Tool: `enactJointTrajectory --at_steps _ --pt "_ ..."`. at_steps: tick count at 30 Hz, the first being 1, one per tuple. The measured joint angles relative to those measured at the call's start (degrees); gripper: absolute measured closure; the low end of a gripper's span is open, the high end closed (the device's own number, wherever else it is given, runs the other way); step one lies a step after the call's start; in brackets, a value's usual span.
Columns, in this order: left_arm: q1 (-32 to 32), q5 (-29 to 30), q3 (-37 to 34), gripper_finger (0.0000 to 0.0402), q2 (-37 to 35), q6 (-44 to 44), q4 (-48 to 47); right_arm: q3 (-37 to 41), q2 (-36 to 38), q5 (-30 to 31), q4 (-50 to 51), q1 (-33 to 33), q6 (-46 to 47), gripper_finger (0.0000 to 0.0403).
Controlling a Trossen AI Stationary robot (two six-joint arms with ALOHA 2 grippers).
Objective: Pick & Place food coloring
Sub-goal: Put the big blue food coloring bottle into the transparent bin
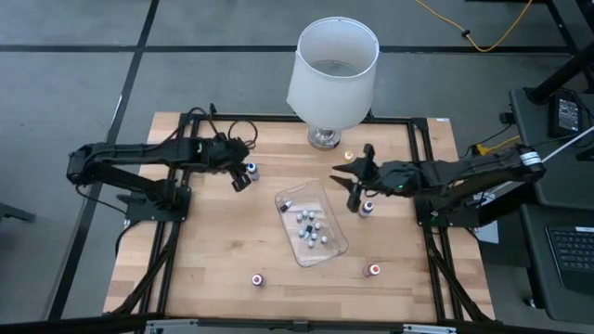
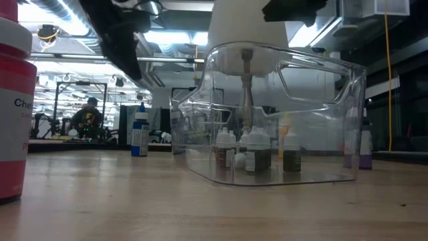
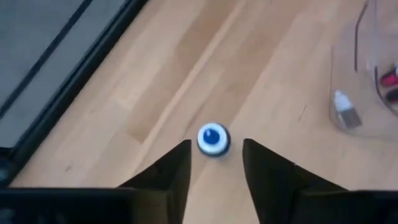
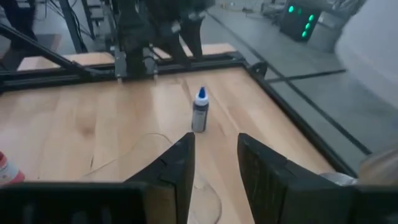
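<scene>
Several tiny food coloring bottles stand inside the clear tray (image 1: 320,249). Others stand loose on the table: a blue-capped bottle (image 1: 251,170), a purple one (image 1: 368,208), two red-capped ones (image 1: 257,278) (image 1: 374,270) and an orange one (image 1: 349,155). My left gripper (image 1: 240,176) is open and points down just above the blue-capped bottle (image 3: 213,138), whose cap shows just beyond the fingertips (image 3: 216,148); it touches nothing. My right gripper (image 1: 356,188) is open and hovers near the tray's far right corner, beside the purple bottle. In its wrist view it (image 4: 215,142) faces the blue-capped bottle (image 4: 199,112) across the table.
A large white lamp (image 1: 331,70) stands at the table's far edge, its base (image 1: 324,138) close to the orange bottle. A black frame (image 1: 422,167) runs along the table's sides. In the low view the red bottle (image 2: 13,100) stands close to the camera. Bare wood lies near the table's front.
</scene>
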State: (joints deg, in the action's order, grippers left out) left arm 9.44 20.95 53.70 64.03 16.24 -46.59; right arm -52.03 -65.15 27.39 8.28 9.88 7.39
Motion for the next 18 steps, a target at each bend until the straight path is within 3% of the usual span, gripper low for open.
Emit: enactJointTrajectory --at_steps 4,10,18 --pt "4.58 -2.42 -0.84 0.0217 0.04 -1.09 2.44 2.54 5.07 -0.47 -0.29 -1.68 -1.90 0.0280" --pt "9.29 -10.36 -0.84 0.0161 2.74 -1.32 4.14 6.97 13.88 -8.46 -0.30 -8.13 -5.58 0.0280" --pt "9.60 -13.51 -0.84 0.0138 12.00 1.01 8.11 9.16 20.94 -20.49 0.83 -16.97 -11.27 0.0280"
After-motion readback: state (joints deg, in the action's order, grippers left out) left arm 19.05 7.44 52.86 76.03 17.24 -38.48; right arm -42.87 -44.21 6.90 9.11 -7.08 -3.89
